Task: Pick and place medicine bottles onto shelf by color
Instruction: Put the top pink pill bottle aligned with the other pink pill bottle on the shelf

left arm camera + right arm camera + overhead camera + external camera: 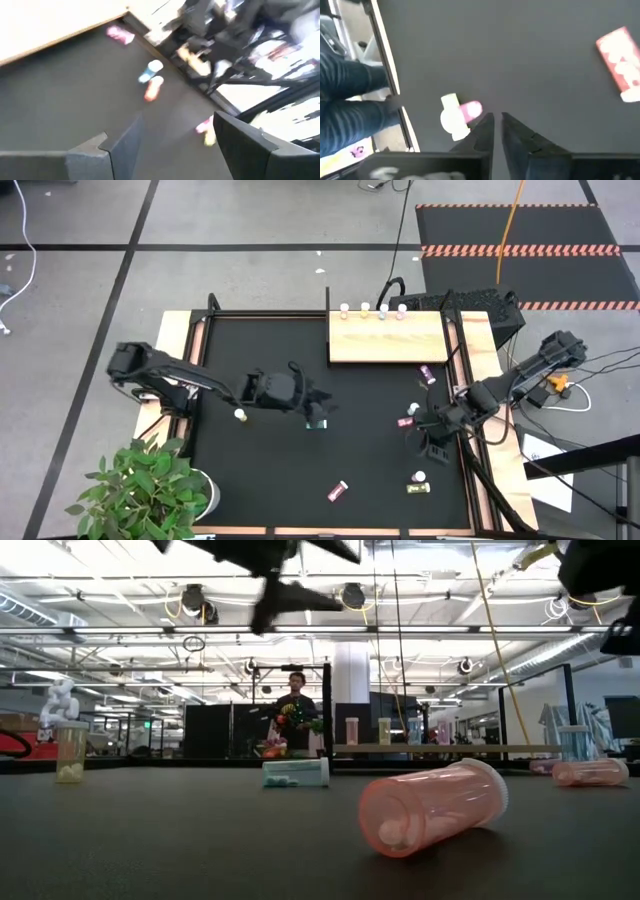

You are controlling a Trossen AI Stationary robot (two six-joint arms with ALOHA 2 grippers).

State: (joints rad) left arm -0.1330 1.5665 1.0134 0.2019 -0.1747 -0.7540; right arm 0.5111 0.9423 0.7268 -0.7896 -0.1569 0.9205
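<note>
A small pink cylindrical bottle (468, 110) with a white cap stood upright at lower centre, beside the right hand (497, 131), fingers pressed together, empty.

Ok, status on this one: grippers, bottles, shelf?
Right gripper shut on nothing, pink bottle beside it. Left gripper open, mid-mat. Four bottles upright on shelf. Nothing blocking.
</note>
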